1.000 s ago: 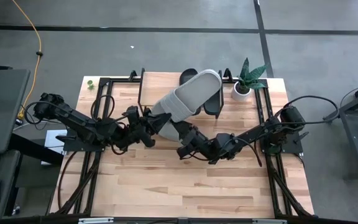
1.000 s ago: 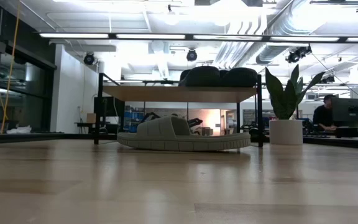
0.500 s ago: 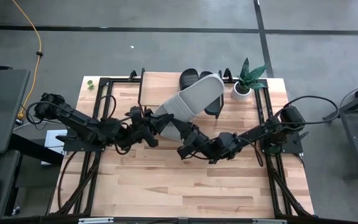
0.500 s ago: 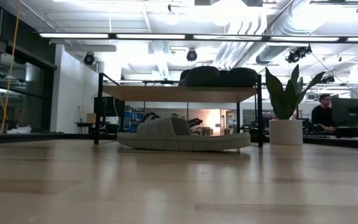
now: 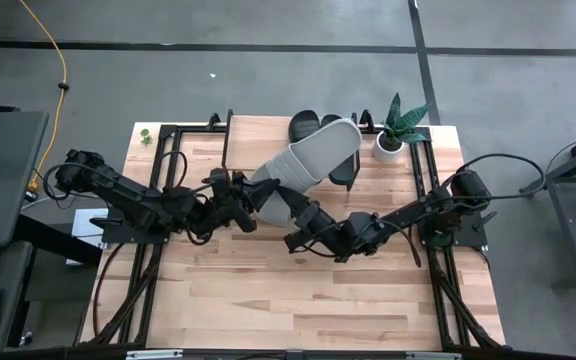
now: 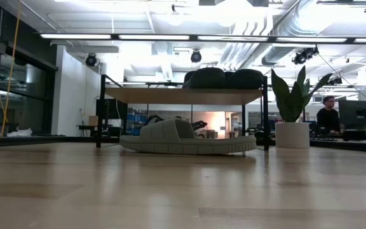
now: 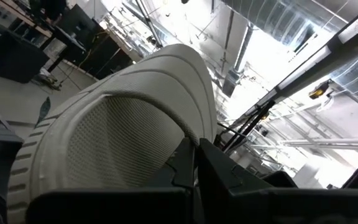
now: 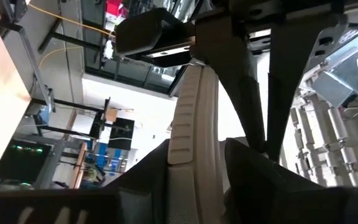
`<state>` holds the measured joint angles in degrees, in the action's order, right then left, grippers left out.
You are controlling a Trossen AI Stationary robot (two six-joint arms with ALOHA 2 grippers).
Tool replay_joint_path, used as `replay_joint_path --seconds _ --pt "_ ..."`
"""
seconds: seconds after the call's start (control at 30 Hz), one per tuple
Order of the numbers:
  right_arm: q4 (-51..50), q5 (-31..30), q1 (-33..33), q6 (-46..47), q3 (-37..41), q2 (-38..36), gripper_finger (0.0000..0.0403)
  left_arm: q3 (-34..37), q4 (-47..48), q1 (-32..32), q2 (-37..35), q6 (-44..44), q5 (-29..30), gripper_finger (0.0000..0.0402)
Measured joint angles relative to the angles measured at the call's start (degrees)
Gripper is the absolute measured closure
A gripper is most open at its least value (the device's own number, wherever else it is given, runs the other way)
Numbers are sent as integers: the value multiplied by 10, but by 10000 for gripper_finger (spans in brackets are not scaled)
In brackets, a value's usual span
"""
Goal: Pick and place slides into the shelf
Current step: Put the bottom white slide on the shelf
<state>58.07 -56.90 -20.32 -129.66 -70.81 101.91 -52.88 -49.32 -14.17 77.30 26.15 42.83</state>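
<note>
A light grey slide hangs in the air above the middle of the table, heel toward the shelf. My left gripper is shut at its toe end. My right gripper is part open around its near-right side. The left wrist view shows its ribbed sole. Two black slides lie on top of the shelf. A second grey slide rests sole-down on the table in front of the shelf. My left gripper holds the grey slide at its toe end, by the strap's edge. The fingers come from the table's left, slanting upward, and hide the exact spot. The slide is lifted clear, with its heel higher than its toe. My right gripper has the slide's ribbed side wall between its two fingers, one on the sole side and one on the footbed side. The fingers come from the table's right, slanting upward, and lie across the slide.
A potted plant in a white pot stands at the far right, beside the shelf's right legs. Dark metal frames run along both sides of the table. A person sits in the room far behind. Bare tabletop lies toward the near edge.
The held grey slide has rolled a little about its length, so it shows narrower from above. Its heel has swung slightly to the right. My right gripper has drawn closer to the slide's side.
</note>
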Motion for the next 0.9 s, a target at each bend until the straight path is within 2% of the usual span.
replay_joint_path --seconds 0.4,0.6,0.9 --pt "-7 -19 0 2 0 0 281 0 -9 7 1 -8 13 401" --pt "10 -65 18 -39 0 0 282 0 -42 15 -1 -28 29 401" --pt "22 -50 31 -42 1 -1 282 -1 -51 23 6 -13 15 401"
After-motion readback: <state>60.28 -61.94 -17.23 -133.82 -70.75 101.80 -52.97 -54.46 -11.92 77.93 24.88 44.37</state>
